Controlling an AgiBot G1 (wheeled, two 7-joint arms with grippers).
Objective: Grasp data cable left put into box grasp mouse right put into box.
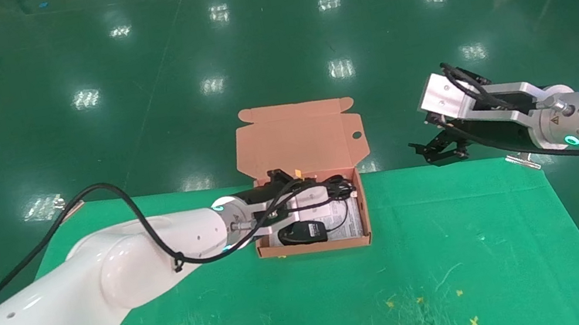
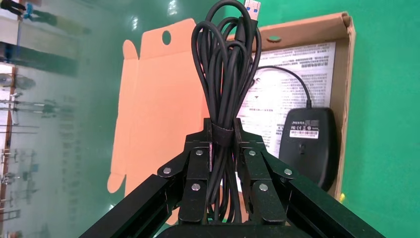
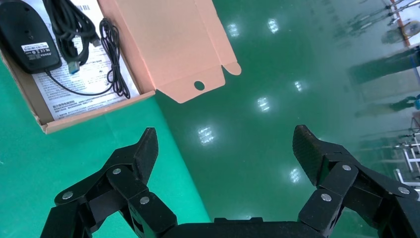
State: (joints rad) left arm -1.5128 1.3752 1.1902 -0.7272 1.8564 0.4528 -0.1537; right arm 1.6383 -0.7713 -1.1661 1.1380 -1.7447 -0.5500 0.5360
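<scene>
The orange-brown box (image 1: 313, 247) stands at the far middle of the green table, its lid flap (image 1: 297, 140) upright. The black mouse (image 1: 302, 233) lies inside it, label side up, on a printed leaflet (image 2: 292, 64), with its thin cord (image 3: 114, 54) coiled beside it. My left gripper (image 1: 324, 192) is over the box, shut on the tied middle of the data cable (image 2: 225, 74), whose plug end points toward the box's right side. My right gripper (image 1: 439, 151) is open and empty, off the table's far right edge. The box (image 3: 94, 111), mouse (image 3: 29, 39) and cable (image 3: 69, 25) also show in the right wrist view.
The green table cover (image 1: 460, 251) has small yellow cross marks near its front. Beyond the far edge is shiny green floor (image 1: 268, 41). My left arm's black hose (image 1: 111, 200) loops above the table's left side.
</scene>
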